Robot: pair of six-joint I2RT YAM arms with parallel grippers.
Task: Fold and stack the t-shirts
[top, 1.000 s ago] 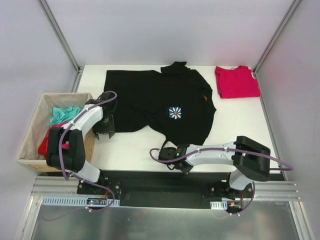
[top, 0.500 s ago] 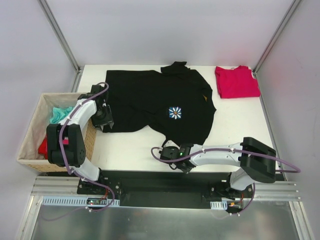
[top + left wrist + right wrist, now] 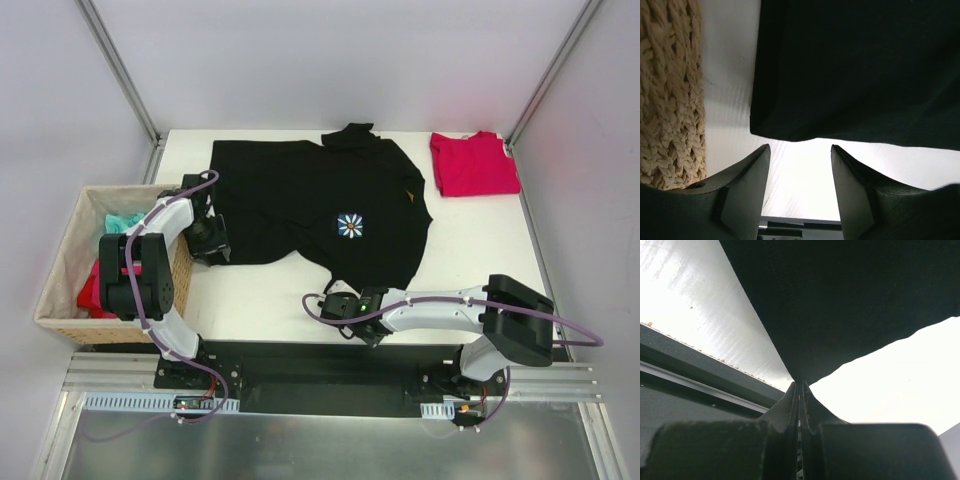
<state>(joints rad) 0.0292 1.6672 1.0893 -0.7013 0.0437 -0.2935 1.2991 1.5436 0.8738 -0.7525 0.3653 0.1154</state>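
Note:
The black t-shirt with a pale star emblem lies spread flat across the table's middle. Folded at the back right corner is the red t-shirt. My left gripper is at the black shirt's near left corner. In the left wrist view this gripper stands open, with the shirt's hem just beyond its tips and only bare table between the fingers. My right gripper is low at the near edge. In the right wrist view it is shut on a corner of the black cloth.
A woven tan basket stands left of the table, holding teal cloth and red cloth. Its wall is close beside my left gripper. The table's near edge and the black rail lie just under the right gripper.
My left gripper has moved away from the near side towards the shirt's left corner, and its jaws have narrowed a little. The right arm has stayed in place, still shut on the cloth.

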